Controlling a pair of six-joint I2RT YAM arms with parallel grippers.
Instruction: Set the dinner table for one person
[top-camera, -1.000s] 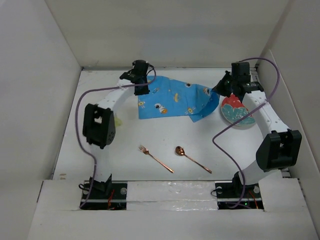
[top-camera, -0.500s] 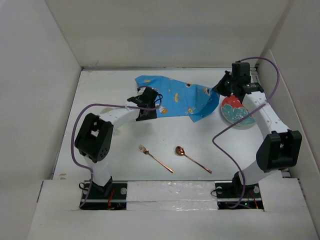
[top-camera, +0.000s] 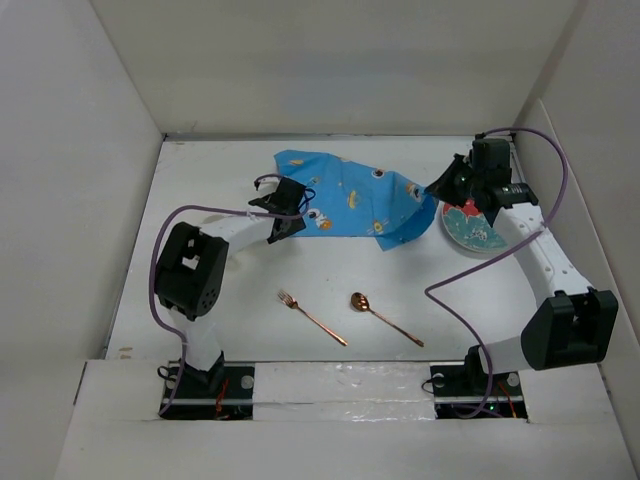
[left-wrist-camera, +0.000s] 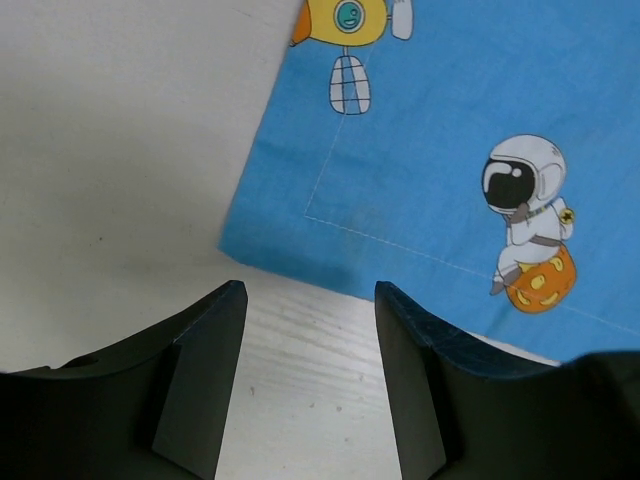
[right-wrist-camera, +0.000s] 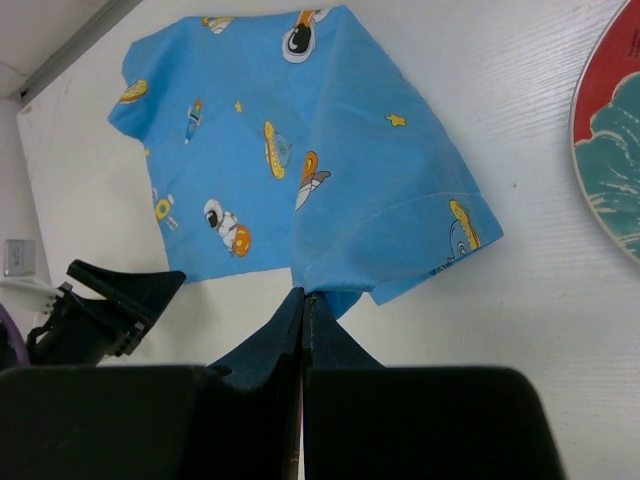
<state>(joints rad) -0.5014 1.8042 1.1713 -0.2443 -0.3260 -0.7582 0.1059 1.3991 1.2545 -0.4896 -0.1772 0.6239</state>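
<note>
Now the left jaws are coming down to the mat (spread, empty) at its lower-left corner; the right jaws pinch its folded right corner. The tabletop fills mid-frame; flattening that fold remains.

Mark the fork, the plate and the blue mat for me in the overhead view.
fork (top-camera: 316, 321): top external view, middle of its handle.
plate (top-camera: 480, 236): top external view, teal part of its face, clear of the arm.
blue mat (top-camera: 345, 195): top external view, flat middle of the cloth.
</note>
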